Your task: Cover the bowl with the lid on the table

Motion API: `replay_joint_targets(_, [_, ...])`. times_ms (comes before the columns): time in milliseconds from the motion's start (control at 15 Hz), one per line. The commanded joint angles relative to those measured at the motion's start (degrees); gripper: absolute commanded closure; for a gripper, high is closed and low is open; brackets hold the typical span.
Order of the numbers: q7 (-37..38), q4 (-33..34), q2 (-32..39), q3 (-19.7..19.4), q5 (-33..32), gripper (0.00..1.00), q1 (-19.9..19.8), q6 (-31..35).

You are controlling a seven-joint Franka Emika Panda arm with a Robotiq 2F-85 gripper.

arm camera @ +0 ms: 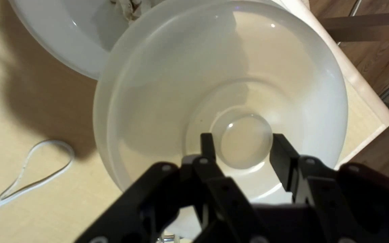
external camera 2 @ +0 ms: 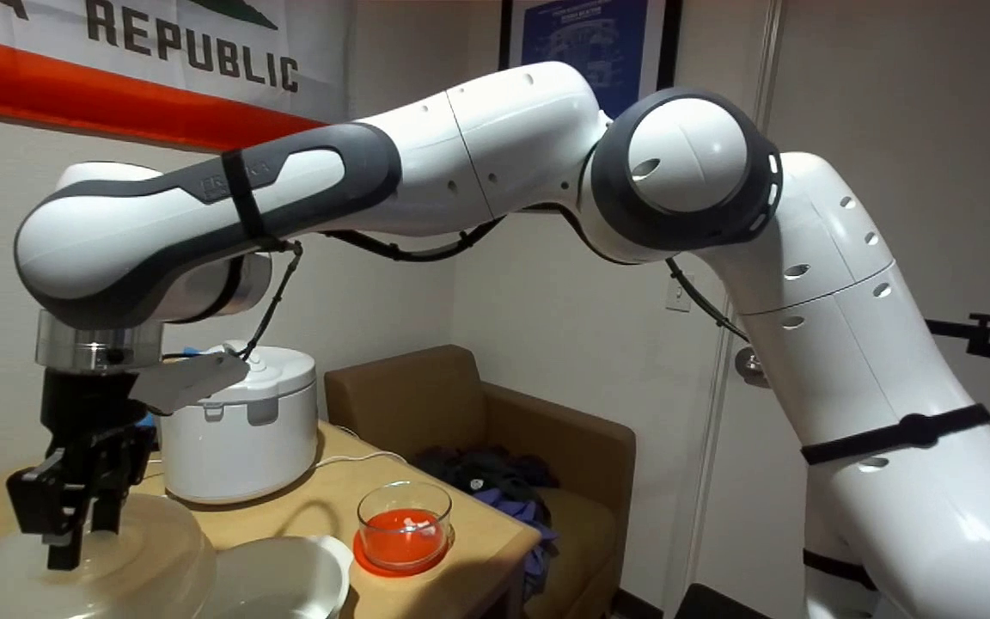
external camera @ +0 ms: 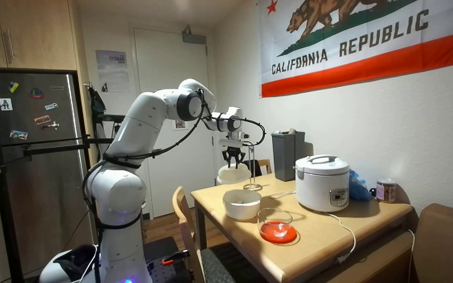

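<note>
Jaws gripping round translucent lid, wide off-white bowl

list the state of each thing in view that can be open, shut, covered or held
bowl, upright, uncovered, something crumpled inside
lid, held in the air, not on the bowl
end effector, shut on the lid's knob
glass dish, uncovered, standing on a red disc
rice cooker, closed
grey bin, open, contents showing above its rim
fridge, shut
cupboard doors, shut
white door, shut
jar, too small to tell
</note>
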Motion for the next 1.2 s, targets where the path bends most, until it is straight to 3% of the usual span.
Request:
replay_joint_targets(0, [2.9, -10.3, -7.1, -1.1, 1.6, 0.80, -1.8, 4.0])
replay_joint_targets(533, [8.5, -25.7, -15.4, -2.6, 5.2, 0.80, -4.8, 12.4])
replay_joint_targets(600, [6.9, -19.6, -10.7, -2.5, 3.7, 0.80, -4.1, 9.7])
replay_joint_targets(667, [7.0, -20.5, -11.1, -2.5, 3.8, 0.55, -4.2, 10.0])
replay_joint_targets(933, [7.0, -20.2, -10.6, -2.5, 3.8, 0.55, -4.0, 10.0])
replay_joint_targets(1000, [7.0, -20.2, -10.5, -2.5, 3.8, 0.80, -4.0, 10.0])
replay_joint_targets(1133, [6.9, -19.5, -10.0, -2.5, 4.3, 0.80, -4.2, 9.8])
